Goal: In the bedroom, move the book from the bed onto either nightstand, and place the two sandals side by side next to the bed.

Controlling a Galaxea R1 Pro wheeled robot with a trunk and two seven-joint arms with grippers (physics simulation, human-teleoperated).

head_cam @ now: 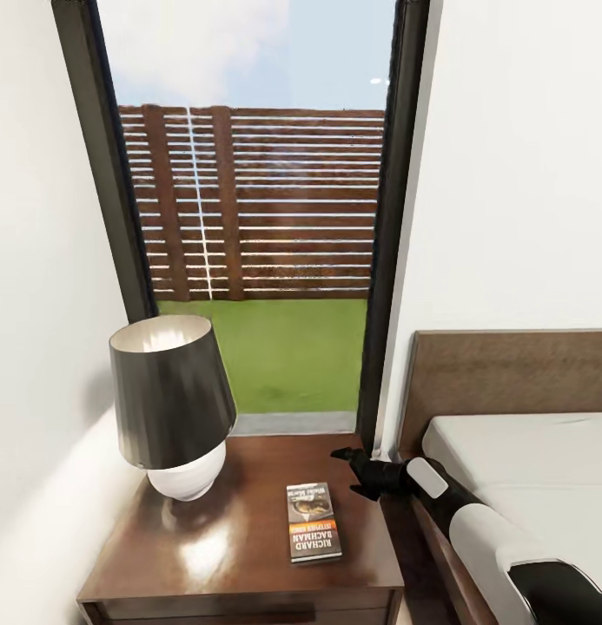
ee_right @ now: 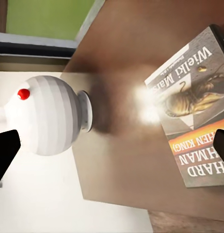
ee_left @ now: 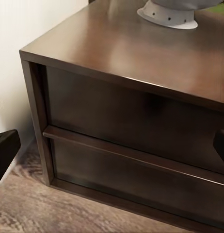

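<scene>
- Our right arm reaches forward from the bed (head_cam: pixel 526 460) side; its right gripper (head_cam: pixel 351 473) hovers over the back right corner of the nightstand (head_cam: pixel 248 555), jaws spread wide and holding nothing.
- Our left gripper (ee_left: pixel 112 145) faces the nightstand's front, fingertips wide apart and empty.
- The book (head_cam: pixel 314 521) lies flat on the nightstand, right of the lamp (head_cam: pixel 175 404); we read "RICHARD BACHMAN" and, in the right wrist view, "KING".

- The book (head_cam: pixel 314 522) lying flat on the nightstand (head_cam: pixel 240 564) carries "RICHARD BACHMAN" in white letters beside an orange-red band across its cover.
- In the right wrist view, the same cover (ee_right: pixel 197 107) shows "Wielki Mars" in pale letters along its dark upper part, with "KING" legible on the orange band.
- Smaller print on the cover is too blurred to read.
</scene>
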